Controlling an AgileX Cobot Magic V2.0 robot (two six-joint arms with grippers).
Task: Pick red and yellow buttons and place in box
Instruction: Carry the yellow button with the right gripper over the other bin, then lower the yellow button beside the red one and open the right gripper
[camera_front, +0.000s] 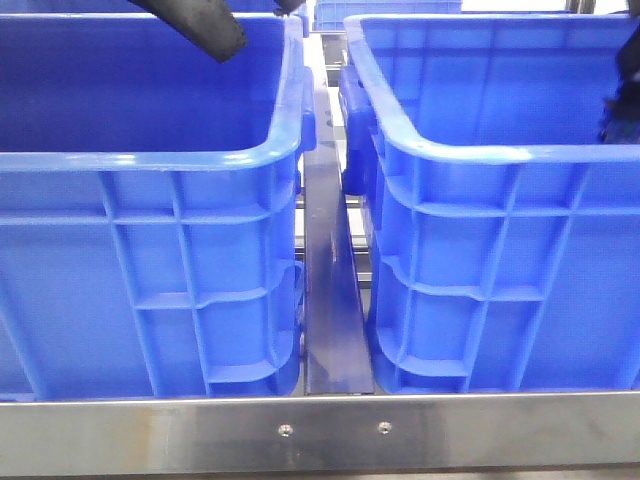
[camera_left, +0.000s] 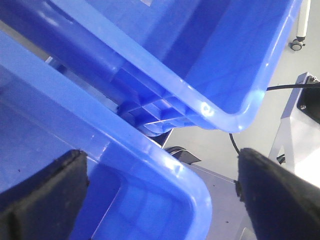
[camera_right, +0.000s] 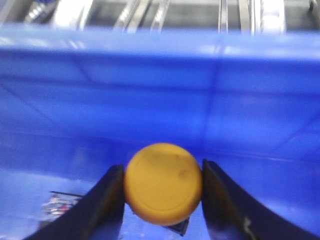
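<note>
Gripping yellow button (camera_right: 163, 183) between closed right fingers (camera_right: 107, 205) inside a crate (camera_right: 160, 100); left fingers (camera_left: 42, 192) hanging open, empty; next likely carrying it to box (camera_front: 150, 100).

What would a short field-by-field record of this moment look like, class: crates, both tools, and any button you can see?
crates: two blue crates side by side, left crate, right crate
gap between crates: metal strip
right tool: shut on the yellow button, inside a blue crate
left tool: open, holding nothing, over a crate rim
red button: not seen in any view
front rail: steel bar with two screws
</note>
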